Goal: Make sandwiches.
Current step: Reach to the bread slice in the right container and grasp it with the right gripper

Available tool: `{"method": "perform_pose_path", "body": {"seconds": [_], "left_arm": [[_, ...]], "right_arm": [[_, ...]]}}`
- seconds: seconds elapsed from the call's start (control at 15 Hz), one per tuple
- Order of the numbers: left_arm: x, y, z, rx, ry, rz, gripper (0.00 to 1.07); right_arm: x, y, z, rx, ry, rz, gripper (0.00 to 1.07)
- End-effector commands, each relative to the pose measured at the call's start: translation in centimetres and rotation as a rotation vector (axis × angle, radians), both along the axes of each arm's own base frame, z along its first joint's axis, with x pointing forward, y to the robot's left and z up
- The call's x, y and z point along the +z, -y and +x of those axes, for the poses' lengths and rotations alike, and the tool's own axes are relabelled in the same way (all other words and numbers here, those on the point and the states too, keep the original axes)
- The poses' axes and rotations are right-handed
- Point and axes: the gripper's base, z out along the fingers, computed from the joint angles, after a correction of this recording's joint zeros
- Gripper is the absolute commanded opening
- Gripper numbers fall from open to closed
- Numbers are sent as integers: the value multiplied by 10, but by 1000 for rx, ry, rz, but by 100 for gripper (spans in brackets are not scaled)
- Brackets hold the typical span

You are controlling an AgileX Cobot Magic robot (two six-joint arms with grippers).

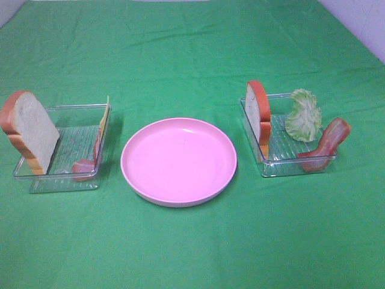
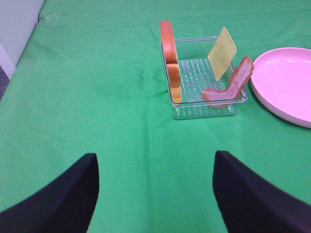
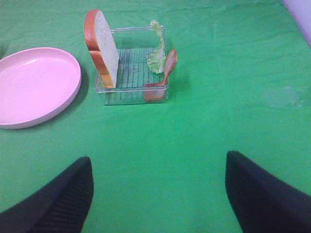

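Both arms parked, nothing grasped. Left gripper (image 2: 155,158) fingers spread wide, empty; right gripper (image 3: 159,156) same. Pink plate (image 1: 178,159) bare, mid-surface between trays.

Left bread slice (image 2: 170,63) stands on edge along outer edge of left tray (image 1: 72,107), ahead of left fingers, well apart, thin crust edge toward them. Cheese (image 2: 222,51) and left bacon (image 2: 233,85) lean on plate-side edge.

Right bread slice (image 3: 102,46) stands at plate-side edge of right tray (image 3: 136,97), turned partly face-on. Lettuce (image 3: 157,53) and right bacon (image 3: 167,73) at outer edge.

Likely bread first; left slice sits squarer to its gripper.
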Motion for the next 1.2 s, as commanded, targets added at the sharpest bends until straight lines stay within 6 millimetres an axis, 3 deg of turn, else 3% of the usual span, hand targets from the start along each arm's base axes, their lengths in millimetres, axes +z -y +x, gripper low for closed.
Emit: {"method": "perform_pose_path", "body": {"seconds": [0.07, 0.87, 1.0, 1.2], "left_arm": [[0, 0, -3, 3, 28, 0, 64], [0, 0, -3, 2, 28, 0, 64], [0, 0, -3, 1, 28, -3, 64], [0, 0, -3, 0, 28, -4, 64]], "right_arm": [[-1, 0, -2, 3, 8, 4, 72], [0, -1, -1, 5, 5, 7, 72], [5, -1, 2, 9, 14, 18, 72], [35, -5, 27, 24, 54, 89, 72]]}}
